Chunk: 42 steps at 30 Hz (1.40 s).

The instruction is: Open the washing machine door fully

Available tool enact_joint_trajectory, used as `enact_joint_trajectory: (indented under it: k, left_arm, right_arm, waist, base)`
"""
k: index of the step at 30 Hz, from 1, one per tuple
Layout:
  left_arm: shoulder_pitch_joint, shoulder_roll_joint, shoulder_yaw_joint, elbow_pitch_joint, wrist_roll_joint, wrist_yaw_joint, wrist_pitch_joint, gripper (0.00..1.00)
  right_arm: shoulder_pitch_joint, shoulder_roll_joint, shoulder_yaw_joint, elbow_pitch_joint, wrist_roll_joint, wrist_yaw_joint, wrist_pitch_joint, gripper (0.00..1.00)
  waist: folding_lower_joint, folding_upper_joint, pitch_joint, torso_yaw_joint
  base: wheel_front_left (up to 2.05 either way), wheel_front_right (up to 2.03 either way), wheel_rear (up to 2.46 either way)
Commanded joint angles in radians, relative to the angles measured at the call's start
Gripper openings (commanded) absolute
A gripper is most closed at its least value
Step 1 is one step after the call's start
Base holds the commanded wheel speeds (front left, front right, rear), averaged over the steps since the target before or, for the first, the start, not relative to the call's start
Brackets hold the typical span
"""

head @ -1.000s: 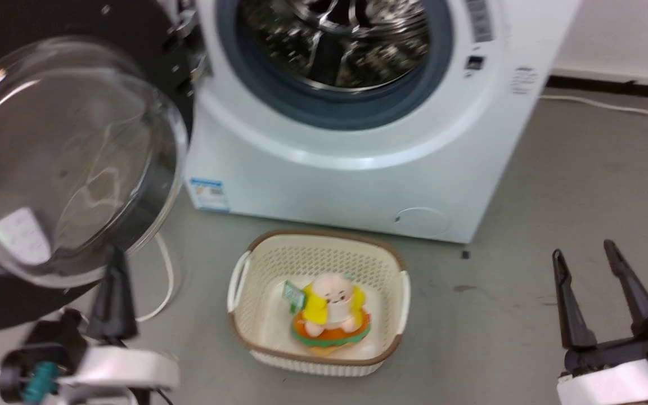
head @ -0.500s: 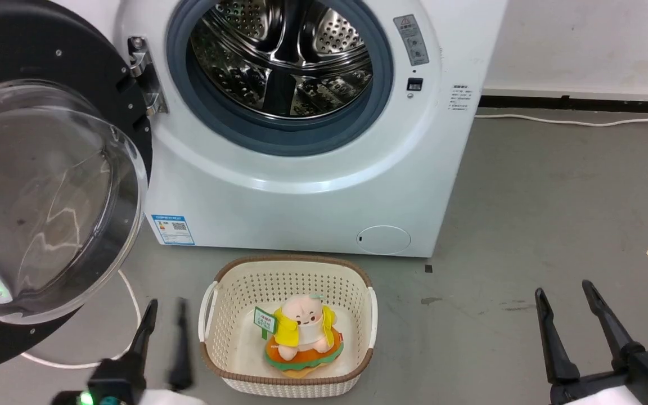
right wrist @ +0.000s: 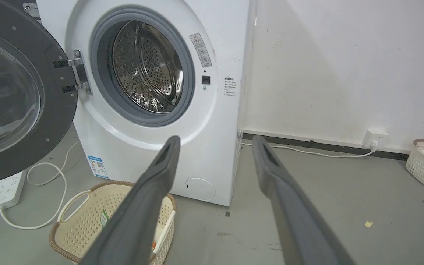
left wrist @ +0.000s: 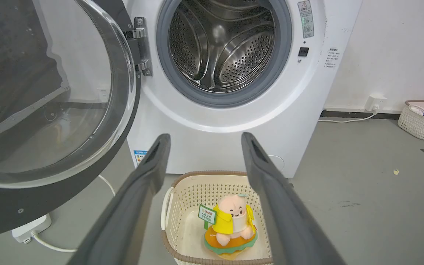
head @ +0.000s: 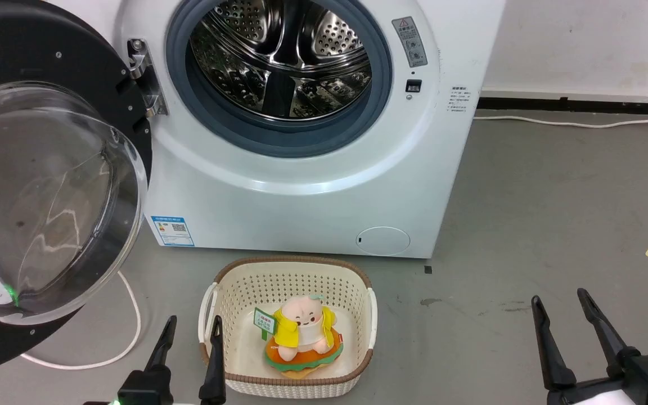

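black door [head: 43, 185] wide open (drum [head: 279, 62] exposed)

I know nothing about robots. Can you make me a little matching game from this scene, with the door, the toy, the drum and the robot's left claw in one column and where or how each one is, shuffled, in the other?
Column 1
1. door
2. toy
3. left gripper
4. drum

Column 2
a. sitting in the basket
b. standing open, hinged at the machine's left
c. shiny perforated steel
d. open, holding nothing

Pairs: 1-b, 2-a, 3-d, 4-c
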<state>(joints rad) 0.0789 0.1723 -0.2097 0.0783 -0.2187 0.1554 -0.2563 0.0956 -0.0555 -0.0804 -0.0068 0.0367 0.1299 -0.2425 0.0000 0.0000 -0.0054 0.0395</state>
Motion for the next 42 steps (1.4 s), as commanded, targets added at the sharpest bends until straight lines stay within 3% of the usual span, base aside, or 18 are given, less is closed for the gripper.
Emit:
enact_joint_trajectory:
  k: [1, 18, 19, 42]
  left_arm:
    - [-0.004, -0.001, 0.001, 0.004, 0.007, 0.004, -0.005, 1.00]
    - [-0.015, -0.002, 0.000, -0.008, 0.012, 0.008, -0.005, 1.00]
    - [-0.002, 0.000, -0.001, -0.007, 0.006, 0.001, 0.000, 0.00]
    - [-0.014, -0.019, 0.031, -0.017, 0.039, -0.025, 0.042, 0.00]
  right_arm:
    - [0.006, 0.005, 0.002, 0.003, 0.007, 0.001, -0.006, 1.00]
    - [0.003, 0.005, 0.008, 0.008, 0.007, 0.001, -0.009, 1.00]
    - [0.000, 0.000, 0.006, 0.005, 0.000, 0.000, -0.003, 0.00]
    - [-0.016, 0.001, 0.018, 0.005, -0.006, 0.000, 0.039, 0.00]
  waist:
    - [0.0000, 0.0000, 0.001, 0.000]
    - [0.0000, 0.0000, 0.009, 0.004]
    - [0.0000, -0.0001, 0.009, 0.004]
    - [0.0001, 0.0000, 0.009, -0.003]
  base:
    - [0.00, 0.00, 0.00]
    - [0.00, 0.00, 0.00]
    - [0.00, 0.00, 0.00]
    - [0.00, 0.00, 0.00]
